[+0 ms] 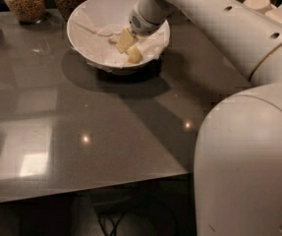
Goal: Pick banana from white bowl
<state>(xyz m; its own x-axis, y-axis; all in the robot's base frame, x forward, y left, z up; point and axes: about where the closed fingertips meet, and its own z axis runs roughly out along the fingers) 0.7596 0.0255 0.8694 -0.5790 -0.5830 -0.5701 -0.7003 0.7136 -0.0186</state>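
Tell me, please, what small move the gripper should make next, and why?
Probably a short, slow move down toward the banana. The gripper sits low inside the white bowl, over the crumpled paper, and the banana is in view just below, but I cannot tell whether it is grasped; a small move down would bring the fingers closer to it if it is not.

Dim light, tabletop [57, 132] glare, gripper [129, 47] inside white bowl [81, 21].

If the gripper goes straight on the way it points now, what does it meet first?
Probably the banana in the white bowl: the gripper is low inside it, pointing down-left. I can make out the banana there.
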